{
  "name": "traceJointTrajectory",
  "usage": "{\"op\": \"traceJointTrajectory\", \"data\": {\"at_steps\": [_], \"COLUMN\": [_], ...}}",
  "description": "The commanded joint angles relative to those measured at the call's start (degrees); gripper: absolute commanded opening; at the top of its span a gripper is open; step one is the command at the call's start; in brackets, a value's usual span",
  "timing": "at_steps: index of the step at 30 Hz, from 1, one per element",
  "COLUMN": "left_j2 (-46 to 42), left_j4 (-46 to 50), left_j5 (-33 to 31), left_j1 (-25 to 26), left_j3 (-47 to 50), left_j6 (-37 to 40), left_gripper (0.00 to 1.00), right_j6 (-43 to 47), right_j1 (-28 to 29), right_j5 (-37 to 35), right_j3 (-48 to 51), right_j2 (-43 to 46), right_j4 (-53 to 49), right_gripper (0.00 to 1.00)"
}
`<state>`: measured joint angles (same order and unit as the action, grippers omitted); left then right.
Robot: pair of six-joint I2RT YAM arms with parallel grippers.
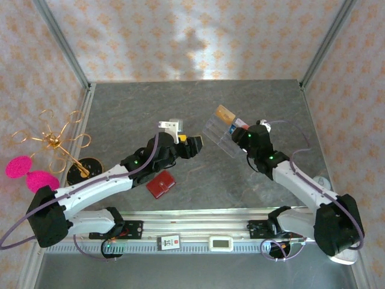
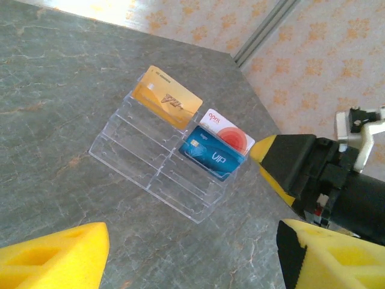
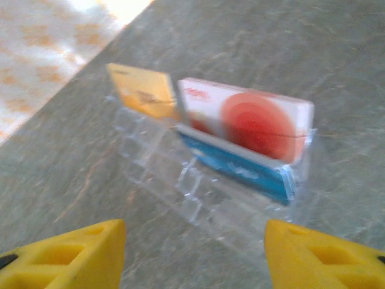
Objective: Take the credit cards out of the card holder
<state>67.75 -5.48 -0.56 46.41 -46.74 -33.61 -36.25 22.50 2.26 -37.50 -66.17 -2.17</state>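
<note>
Left gripper (image 2: 192,265) and right gripper (image 3: 195,256), both spread wide and empty, face the clear stand (image 2: 135,153).
The red card holder (image 1: 161,183) lies on the table behind the left gripper, beside its forearm; the stand, ahead of both, carries a gold card (image 2: 166,99).

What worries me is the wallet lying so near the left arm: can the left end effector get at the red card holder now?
Probably, after pulling back. The card holder lies uncovered on the table, but the left end effector, open, points beyond it at the acrylic stand.
</note>
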Motion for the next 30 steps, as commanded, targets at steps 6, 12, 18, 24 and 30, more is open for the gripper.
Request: {"op": "traceJointTrajectory", "data": {"at_steps": [6, 12, 18, 24, 30], "left_j2": [-3.9, -4.81, -5.77, -5.79, -5.96], "left_j4": [-5.83, -7.08, -8.01, -8.05, -7.77], "left_j5": [-1.58, -0.38, -0.67, -0.93, -1.2], "left_j1": [0.24, 0.25, 0.16, 0.09, 0.02], "left_j3": [5.78, 8.44, 9.81, 10.12, 10.09], "left_j6": [1.7, 2.17, 2.62, 2.76, 2.82], "left_gripper": [0.79, 0.79, 0.8, 0.8, 0.8], "right_j6": [-3.94, -5.25, -4.95, -6.09, -7.26], "right_j1": [-0.88, -0.87, -0.87, -0.72, -0.11], "right_j5": [0.3, -0.04, 2.69, 3.11, 1.99], "right_j3": [3.91, 7.17, 8.56, 8.57, 9.33], "right_j2": [-5.42, -6.67, -9.33, -12.35, -14.43], "right_j4": [0.33, 4.64, 11.43, 13.26, 13.42], "right_gripper": [0.6, 0.55, 0.51, 0.49, 0.44]}}
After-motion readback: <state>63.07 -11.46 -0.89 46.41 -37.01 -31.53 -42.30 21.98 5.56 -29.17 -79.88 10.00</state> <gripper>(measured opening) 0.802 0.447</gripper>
